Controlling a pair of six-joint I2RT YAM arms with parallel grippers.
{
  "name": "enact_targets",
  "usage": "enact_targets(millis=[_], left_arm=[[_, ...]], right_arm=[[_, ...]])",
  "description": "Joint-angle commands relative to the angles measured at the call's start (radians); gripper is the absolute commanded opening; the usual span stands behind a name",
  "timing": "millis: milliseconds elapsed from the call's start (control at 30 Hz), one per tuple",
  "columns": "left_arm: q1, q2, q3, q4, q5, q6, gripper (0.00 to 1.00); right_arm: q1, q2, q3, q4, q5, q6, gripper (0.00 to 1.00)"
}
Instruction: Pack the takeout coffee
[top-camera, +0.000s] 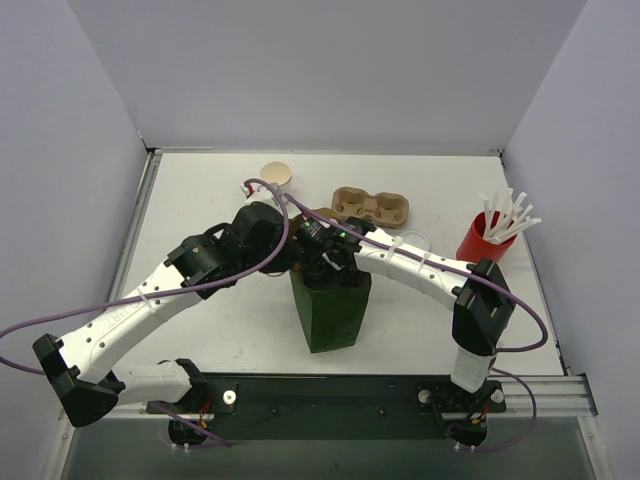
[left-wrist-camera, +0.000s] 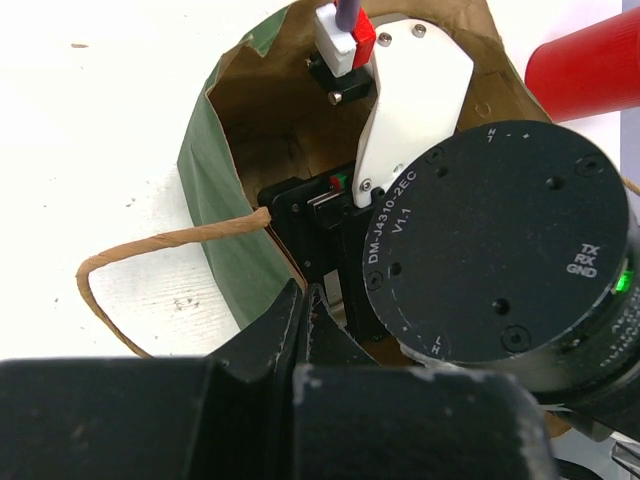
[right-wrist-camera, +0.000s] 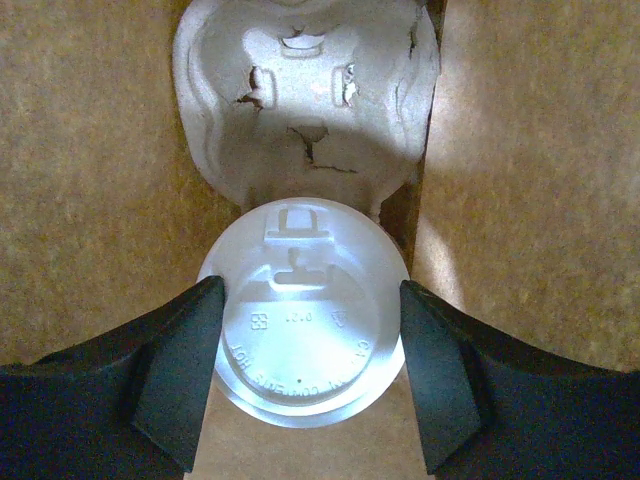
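The takeout coffee shows from above as a round white lid deep inside the paper bag. My right gripper reaches down into the bag, and its two fingers press the lid's left and right sides. The cup's body is hidden under the lid. The bag is green outside and brown inside, and it stands upright between the arms. My left gripper is shut on the bag's near rim, at its left top edge in the top view. The right arm's wrist fills the bag's mouth.
A moulded pulp carrier lies in the bag just beyond the cup. On the table stand a brown two-hole carrier, an open paper cup at the back, and a red cup of white straws at the right. The bag's twine handle loops out leftward.
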Motion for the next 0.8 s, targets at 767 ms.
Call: enact_targets(millis=[767], left_arm=[[0.016,0.000,0.049,0.069,-0.011,0.079,0.00]], right_arm=[[-0.004,-0.026,0.172,-0.232,0.046,-0.018,0.85]])
